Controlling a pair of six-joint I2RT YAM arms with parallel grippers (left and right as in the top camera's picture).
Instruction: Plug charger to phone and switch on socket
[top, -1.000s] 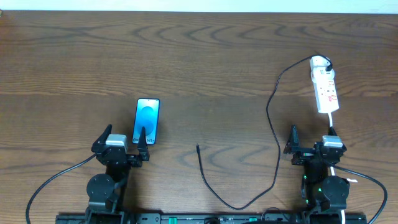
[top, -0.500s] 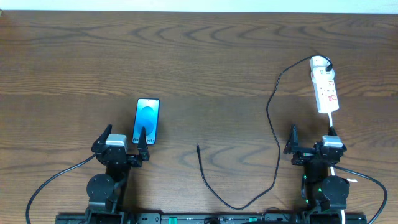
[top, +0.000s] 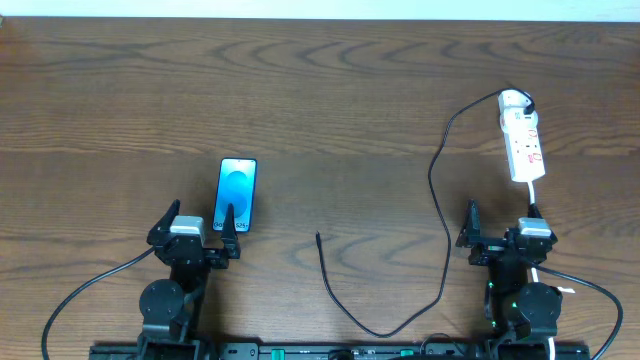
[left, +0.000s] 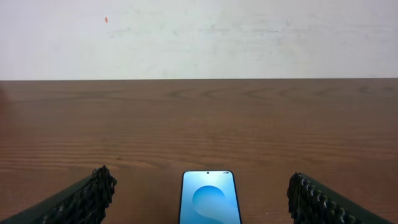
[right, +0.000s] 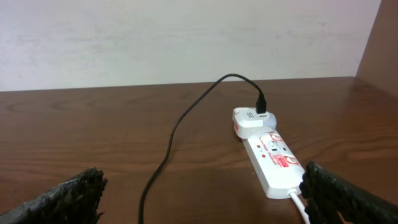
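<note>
The phone (top: 238, 194) lies flat on the table at the left, blue screen up; it also shows in the left wrist view (left: 210, 197), between my open fingers. My left gripper (top: 196, 231) is open just behind the phone's near end. The charger (top: 437, 200) is a thin black cable running from the socket's far end in a long loop to its free plug tip (top: 318, 236) mid-table. The socket (top: 522, 137) is a white strip at the right, also in the right wrist view (right: 272, 157). My right gripper (top: 501, 226) is open, just short of the socket's near end.
The socket's white lead (top: 535, 192) runs back past my right gripper. A white adapter (right: 251, 117) is plugged in at the socket's far end. The table's far edge meets a pale wall (left: 199, 37).
</note>
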